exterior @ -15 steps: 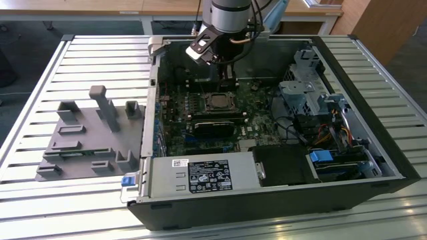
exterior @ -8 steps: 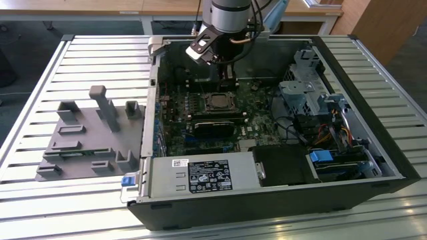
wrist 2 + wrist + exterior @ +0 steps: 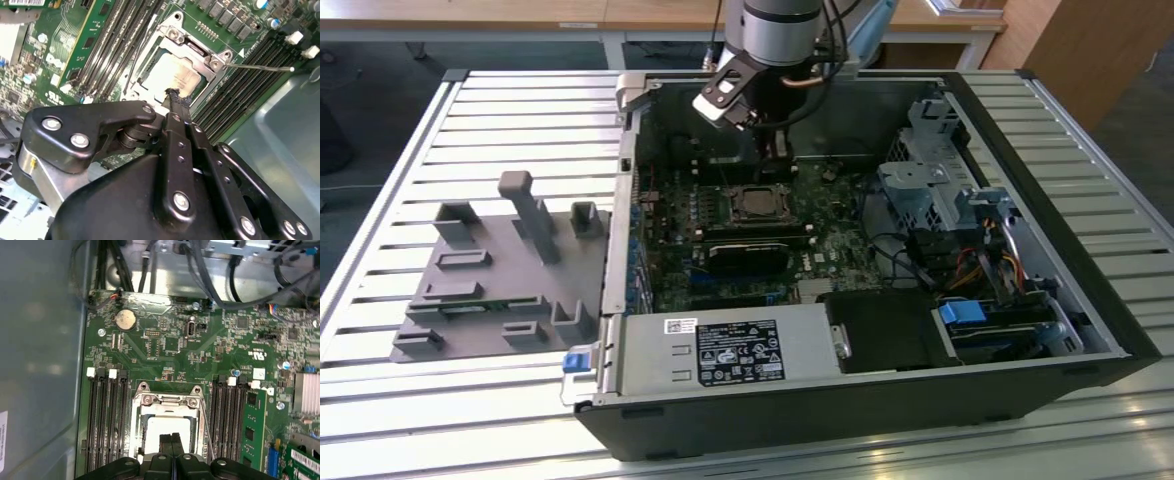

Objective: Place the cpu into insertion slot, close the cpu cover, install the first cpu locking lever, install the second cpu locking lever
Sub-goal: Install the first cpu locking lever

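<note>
The cpu [image 3: 170,75] lies flat in the insertion slot [image 3: 150,55] on the green board, its pale metal face showing through the window of the cpu cover [image 3: 196,50]. The silvery cover frame lies down over the chip. A thin wire locking lever [image 3: 260,67] sticks out sideways from the socket over the memory slots. My gripper [image 3: 175,95] hovers just over the chip's edge, its black fingers pressed together and holding nothing. In the first wrist view the gripper [image 3: 171,438] is above the cpu [image 3: 167,426], with the lever [image 3: 206,432] beside the cover [image 3: 167,400]. In the exterior view the gripper [image 3: 778,165] hangs behind the slot [image 3: 757,203].
Long black memory slots [image 3: 106,420] flank the socket on both sides. The open computer case [image 3: 1067,330] has a power supply [image 3: 734,352] in front and cables and drive cages [image 3: 934,190] on the exterior view's right. A grey fixture [image 3: 494,280] stands on the slatted table at the exterior view's left.
</note>
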You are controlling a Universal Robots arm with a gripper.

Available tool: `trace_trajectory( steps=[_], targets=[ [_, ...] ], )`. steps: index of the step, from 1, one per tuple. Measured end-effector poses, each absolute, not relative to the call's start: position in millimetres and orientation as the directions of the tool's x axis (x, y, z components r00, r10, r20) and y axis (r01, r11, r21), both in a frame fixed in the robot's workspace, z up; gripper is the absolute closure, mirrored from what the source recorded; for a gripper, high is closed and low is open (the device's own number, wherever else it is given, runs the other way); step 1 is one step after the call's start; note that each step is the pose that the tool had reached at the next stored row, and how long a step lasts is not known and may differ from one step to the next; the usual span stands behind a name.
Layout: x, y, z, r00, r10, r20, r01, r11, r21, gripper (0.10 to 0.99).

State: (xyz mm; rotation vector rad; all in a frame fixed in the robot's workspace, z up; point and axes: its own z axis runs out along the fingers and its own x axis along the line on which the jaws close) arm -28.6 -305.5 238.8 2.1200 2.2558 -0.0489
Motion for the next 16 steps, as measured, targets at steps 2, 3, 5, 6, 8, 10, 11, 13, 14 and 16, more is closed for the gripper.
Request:
trace_trajectory(
  steps=[2, 3, 5, 6, 8, 10, 11, 13, 14, 16],
  targets=[
    [-28.6, -305.5, 238.8, -0.098, 0.994, -0.055, 0.995, 0.098, 0.008, 0.98],
    [-28.6, -305.5, 238.8, -0.115, 0.992, -0.055, 0.993, 0.116, 0.008, 0.98],
    [-28.6, -305.5, 238.8, -0.153, 0.987, -0.055, 0.988, 0.153, 0.008, 0.98],
    [-28.5, -305.5, 238.8, -0.17, 0.984, -0.055, 0.985, 0.171, 0.008, 0.98],
    [-28.5, -305.5, 238.8, -0.203, 0.978, -0.055, 0.979, 0.203, 0.008, 0.98],
    [-28.6, -305.5, 238.8, -0.228, 0.972, -0.055, 0.973, 0.229, 0.008, 0.98],
    [-28.6, -305.5, 238.8, -0.241, 0.969, -0.055, 0.97, 0.242, 0.008, 0.98],
    [-28.5, -305.5, 238.8, -0.26, 0.964, -0.055, 0.965, 0.261, 0.008, 0.98],
    [-28.5, -305.5, 238.8, -0.268, 0.962, -0.055, 0.963, 0.269, 0.008, 0.98],
    [-28.5, -305.5, 238.8, -0.285, 0.957, -0.055, 0.958, 0.286, 0.008, 0.98]
  ],
)
